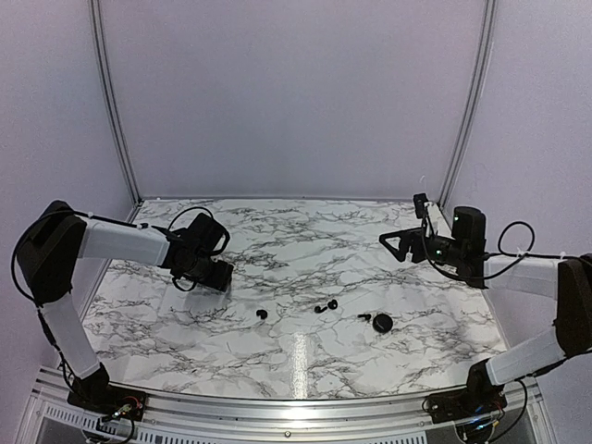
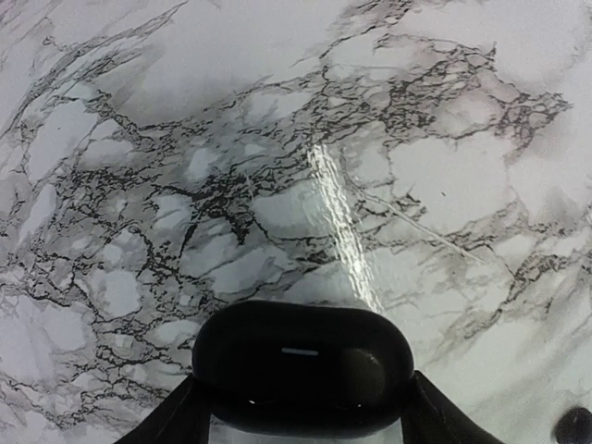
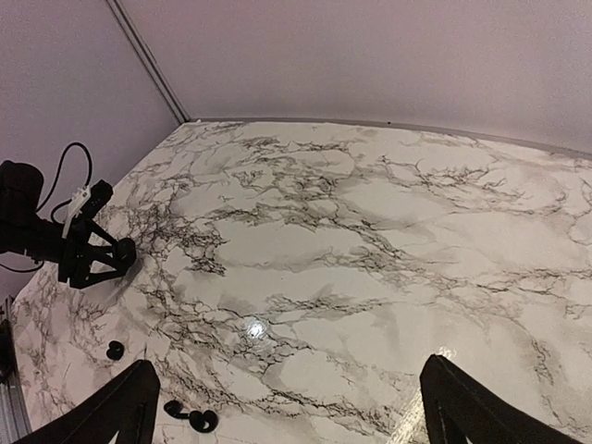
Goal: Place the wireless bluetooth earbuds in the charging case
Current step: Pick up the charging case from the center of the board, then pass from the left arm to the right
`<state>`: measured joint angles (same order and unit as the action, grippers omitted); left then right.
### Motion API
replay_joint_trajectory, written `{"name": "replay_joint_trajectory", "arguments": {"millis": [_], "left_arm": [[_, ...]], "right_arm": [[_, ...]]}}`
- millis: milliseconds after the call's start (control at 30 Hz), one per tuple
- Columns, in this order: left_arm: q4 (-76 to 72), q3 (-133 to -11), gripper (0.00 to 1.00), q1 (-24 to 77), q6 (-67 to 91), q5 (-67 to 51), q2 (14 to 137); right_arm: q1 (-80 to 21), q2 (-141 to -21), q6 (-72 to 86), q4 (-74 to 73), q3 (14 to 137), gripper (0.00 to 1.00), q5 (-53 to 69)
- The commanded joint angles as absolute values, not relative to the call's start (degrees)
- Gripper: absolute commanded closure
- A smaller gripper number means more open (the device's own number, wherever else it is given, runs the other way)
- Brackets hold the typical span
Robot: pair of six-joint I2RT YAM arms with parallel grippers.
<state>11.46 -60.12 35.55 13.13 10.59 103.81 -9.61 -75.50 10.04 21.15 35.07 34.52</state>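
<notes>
The left pincer (image 2: 302, 387) pinches the black charging case (image 2: 302, 356). Right of the case earbuds (image 1: 319, 308) lie on the marble surface (image 1: 305, 240), the right pincer (image 3: 287, 370) spread beyond them

Left arm: upper link rising from the base, forearm reaching inward, wrist pitched down.
Left hand (image 1: 220, 274): low over the surface (image 1: 305, 231), fingers (image 2: 176, 416) set against both ends of the charging case (image 2: 303, 365).
Right arm: elbow bent, forearm near level.
Right hand (image 1: 396, 246): raised above the surface, fingers spread wide.
</notes>
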Motion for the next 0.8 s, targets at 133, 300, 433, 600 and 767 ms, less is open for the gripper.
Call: {"name": "replay_joint_trajectory", "arguments": {"millis": [133, 300, 433, 600, 767], "left_arm": [[7.9, -51.7, 0.38, 41.9, 5.3, 9.1, 91.6], [5.2, -47.9, 0.38, 50.2, -3.4, 10.0, 84.5], [0.8, -44.5, 0.38, 57.1, -10.4, 9.1, 77.8], [-2.4, -42.7, 0.37, 62.8, -17.8, 7.3, 70.2], [-2.2, -43.2, 0.39, 66.4, -23.1, 7.4, 67.3]], "right_arm": [[-15.4, -79.3, 13.9, 15.8, 39.5, 0.05, 39.0], [-21.6, -82.1, 16.9, 11.8, 42.4, 0.07, 44.0], [-26.0, -83.5, 18.6, 8.8, 44.7, 0.1, 47.9], [-30.2, -84.5, 21.9, 7.1, 46.3, 0.12, 52.4], [-34.8, -85.9, 25.5, 7.8, 47.2, 0.16, 56.1]]}}
